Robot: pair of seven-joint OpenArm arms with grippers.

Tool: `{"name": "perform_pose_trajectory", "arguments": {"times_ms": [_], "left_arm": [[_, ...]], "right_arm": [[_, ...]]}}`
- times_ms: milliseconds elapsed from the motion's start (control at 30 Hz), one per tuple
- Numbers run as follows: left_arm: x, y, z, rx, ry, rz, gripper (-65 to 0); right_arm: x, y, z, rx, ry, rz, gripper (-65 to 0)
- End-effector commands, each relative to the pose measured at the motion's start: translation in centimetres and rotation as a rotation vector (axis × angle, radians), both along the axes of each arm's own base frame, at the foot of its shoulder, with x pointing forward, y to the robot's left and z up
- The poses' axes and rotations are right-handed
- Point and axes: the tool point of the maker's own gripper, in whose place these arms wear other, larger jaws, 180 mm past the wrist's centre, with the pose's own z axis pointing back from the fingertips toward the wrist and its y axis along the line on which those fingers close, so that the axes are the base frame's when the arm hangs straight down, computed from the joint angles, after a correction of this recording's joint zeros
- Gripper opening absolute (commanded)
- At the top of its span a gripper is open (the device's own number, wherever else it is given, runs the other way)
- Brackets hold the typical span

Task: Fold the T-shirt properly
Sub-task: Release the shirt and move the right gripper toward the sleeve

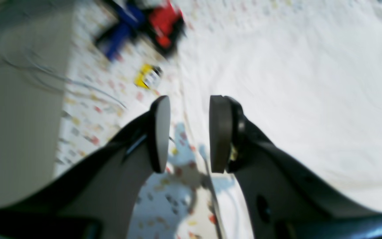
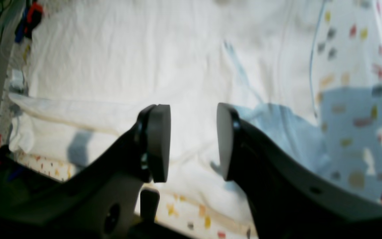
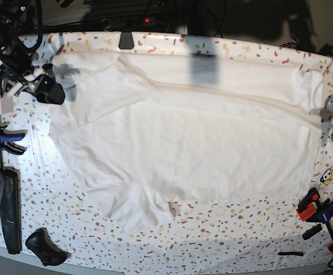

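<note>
Progress stands at an early stage, by my reading; the T-shirt (image 3: 183, 143) lies spread over most of the table (image 3: 235, 229), reaching from well short of the left edge nearly to the right edge; one long fold appears laid along the far edge, where a band of cloth lies doubled back over the body; one sleeve still juts toward the near edge, left of centre, and the cloth near the far left corner looks bunched; the remaining folds, and any final squaring up, look not yet done.

Left gripper (image 1: 189, 134) has its jaws apart and empty, over the shirt's edge by the right edge of the table; right gripper (image 2: 193, 142) likewise has jaws apart with nothing between them, above a folded hem.

Hard to make out: both wrist views are blurred; the base view shows the arms only partly at the left and right edges, and neither set of jaws plainly; the neckline cannot be placed with confidence; clamps (image 3: 318, 209) near the near right corner are partly cut off; the room beyond the far edge is dark.
</note>
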Motion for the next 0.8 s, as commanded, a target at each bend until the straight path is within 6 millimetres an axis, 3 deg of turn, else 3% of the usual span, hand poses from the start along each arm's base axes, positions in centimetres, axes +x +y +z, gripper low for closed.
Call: {"name": "perform_pose_trajectory", "arguments": {"times_ms": [0, 100, 233, 333, 433, 600, 767], "left_arm": [[0.7, -0.1, 1.9, 0.001, -0.075, -0.012, -45.6], [1.2, -0.3, 2.7, -0.067, -0.170, 0.033, -47.0], [1.4, 1.0, 2.0, -0.082, -0.203, 0.174, -55.4], [1.9, 1.4, 0.3, -0.092, -0.172, 0.228, -55.5], [2.8, 0.8, -2.9, -0.083, -0.085, 0.223, -52.2], [4.8, 0.5, -7.1, -0.065, 0.024, 0.253, -48.8], [6.1, 0.5, -7.0, -0.056, 0.057, 0.269, -48.8]], "right_arm": [[0.9, -0.4, 1.3, -0.027, -0.052, 0.000, -41.5], [2.7, -1.0, 2.6, -0.056, -0.114, -0.023, -41.5], [4.5, -1.7, 3.9, -0.101, -0.162, -0.045, -41.5], [5.5, -2.2, 4.8, -0.125, -0.200, -0.065, -41.5], [6.4, -2.5, 5.2, -0.170, -0.225, -0.075, -41.5], [9.0, -0.7, 5.3, -0.256, -0.249, -0.031, -41.5], [13.9, 0.9, 4.8, -0.302, -0.240, -0.026, -41.5]]}}
